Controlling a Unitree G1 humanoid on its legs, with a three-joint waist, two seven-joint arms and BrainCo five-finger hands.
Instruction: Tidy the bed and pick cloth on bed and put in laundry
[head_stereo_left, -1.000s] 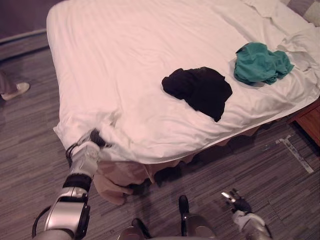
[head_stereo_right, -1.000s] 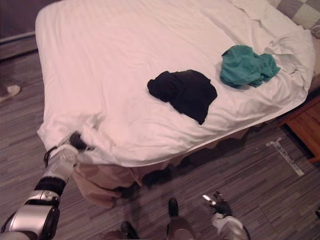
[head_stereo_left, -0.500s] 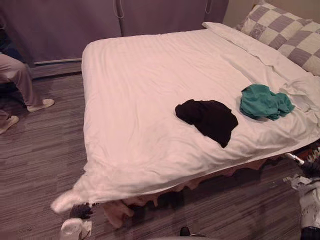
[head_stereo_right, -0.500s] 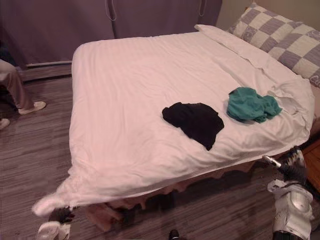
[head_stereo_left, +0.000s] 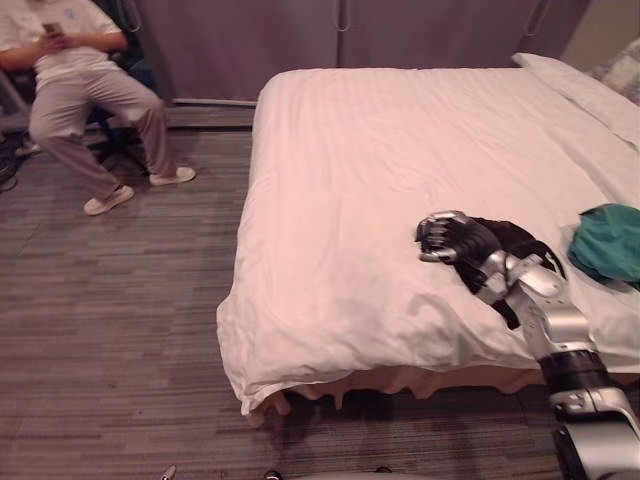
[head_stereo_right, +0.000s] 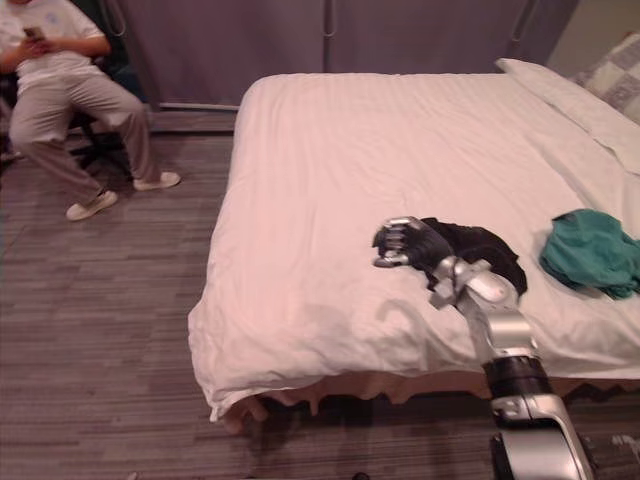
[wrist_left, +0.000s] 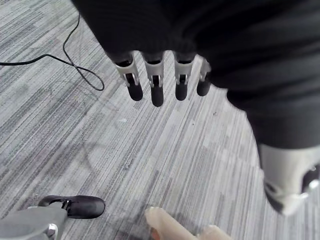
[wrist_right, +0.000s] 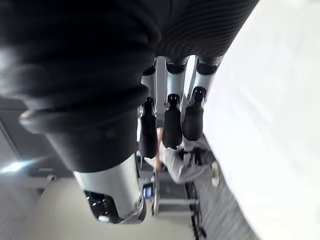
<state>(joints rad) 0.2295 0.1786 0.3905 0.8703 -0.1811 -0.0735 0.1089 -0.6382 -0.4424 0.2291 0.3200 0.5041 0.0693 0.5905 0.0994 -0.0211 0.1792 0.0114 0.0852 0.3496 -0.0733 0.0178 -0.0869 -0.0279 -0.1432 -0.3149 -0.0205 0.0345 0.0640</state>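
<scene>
A robot's right hand (head_stereo_left: 447, 238) hangs over the near side of a white-sheeted bed (head_stereo_left: 340, 150), fingers loosely bent and parted from the thumb, nothing between them. It sits just beside a crumpled black cloth (head_stereo_left: 522, 243) lying on the sheet, with the forearm crossing the cloth's near edge. Whether the hand touches the fabric cannot be told. A teal cloth (head_stereo_left: 610, 246) lies bunched a little further along the same side of the bed, apart from the black one. A checked pillow (head_stereo_left: 575, 85) rests at the head of the bed.

The right wrist view looks along that hand's fingers (wrist_right: 172, 122), which run nearly straight and close together, empty, with the sheet beyond them. Past the fingertips it also catches the person (wrist_right: 186, 159) seated across the room. The head views show this same person (head_stereo_left: 75, 85) on a chair by the grey wall, well clear of the bed.

The left wrist view shows the left hand (wrist_left: 155, 82) hanging over the striped grey carpet (wrist_left: 190, 160), fingers straight and side by side, thumb held apart, holding nothing and touching nothing.
</scene>
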